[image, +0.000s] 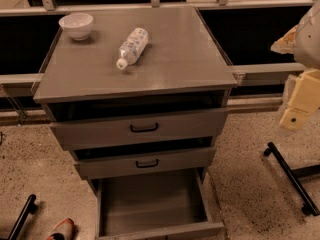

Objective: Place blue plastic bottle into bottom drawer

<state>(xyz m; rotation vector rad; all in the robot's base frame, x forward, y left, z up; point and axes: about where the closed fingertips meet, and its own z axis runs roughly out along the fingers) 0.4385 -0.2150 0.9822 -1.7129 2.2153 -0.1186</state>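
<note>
The blue plastic bottle point(132, 47) lies on its side on the grey cabinet top point(170, 64), white cap pointing toward the front left. The bottom drawer point(150, 204) is pulled out wide, and its grey interior holds nothing. My gripper point(298, 107) hangs at the far right of the view, beside the cabinet well above the level of its top. It is well to the right of the bottle and holds nothing that I can see.
A white bowl point(76, 25) stands at the cabinet top's back left corner. The two upper drawers point(144, 129) with black handles are slightly ajar. A black stand leg point(292, 176) lies on the floor at right, another black leg point(22, 215) and a red-white object point(61, 229) at lower left.
</note>
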